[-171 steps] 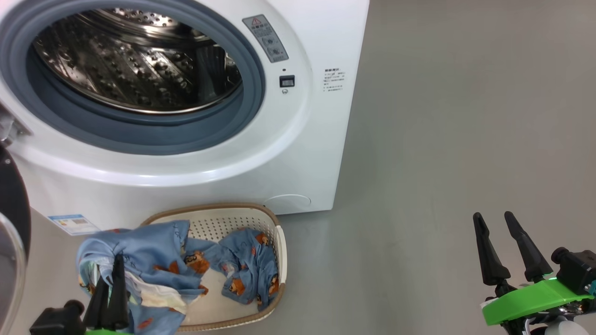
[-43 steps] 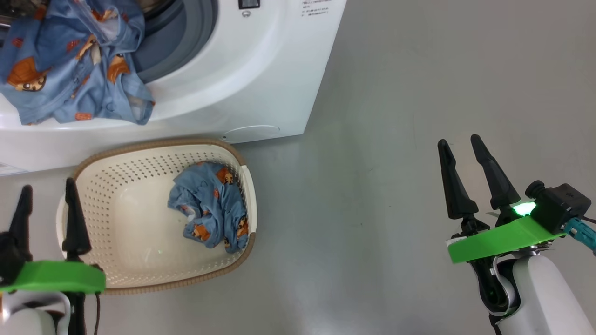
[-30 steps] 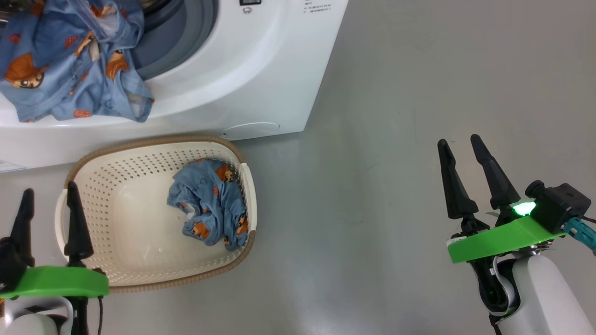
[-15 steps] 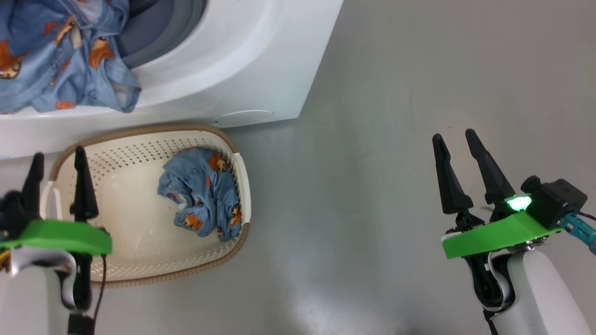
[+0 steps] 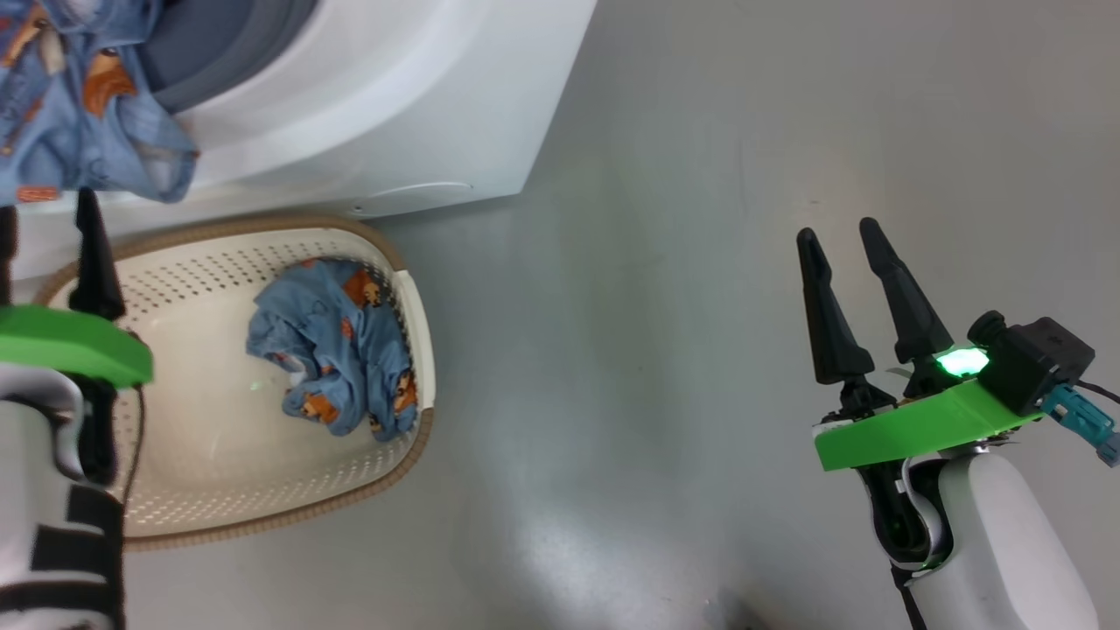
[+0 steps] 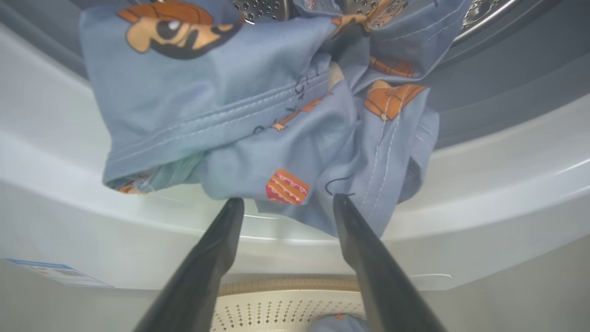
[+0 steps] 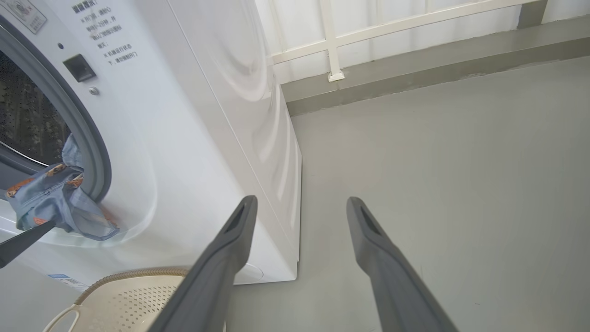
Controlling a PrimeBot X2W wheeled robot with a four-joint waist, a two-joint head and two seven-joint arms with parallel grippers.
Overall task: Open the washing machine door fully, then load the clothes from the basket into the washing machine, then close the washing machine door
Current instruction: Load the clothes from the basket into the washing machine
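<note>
Checked against the view of several seconds before: found the first garment [image 5: 83,131] lifted out of the basket [image 5: 219,229] and laid over the lower lip of the washing machine [image 5: 394,96] opening. Noted its upper part lying in toward the drum, with a loose fold hanging down across the grey gasket [image 5: 227,44] and the white front.

Recorded the left jaws moved forward toward that garment's hanging hem, spread to full width and gripping nothing. Placed the left fingers [image 6: 216,249] just under the hanging hem in the left wrist view; could not confirm contact with the cloth.

Located the second garment [image 5: 337,350] bunched against the right wall inside the basket, not yet collected. Attributed the shift of the whole head view to camera motion, not to basket motion.

Observed the right jaws over bare floor [image 5: 656,350], well apart from basket and machine, spread wide, empty, unchanged across the last second.

Judged loading roughly half complete. Judged the first garment insufficiently seated: risk of cloth trapped in the seal at door closure. Recommended collecting the second garment next, then pushing both past the gasket before closing the door.
</note>
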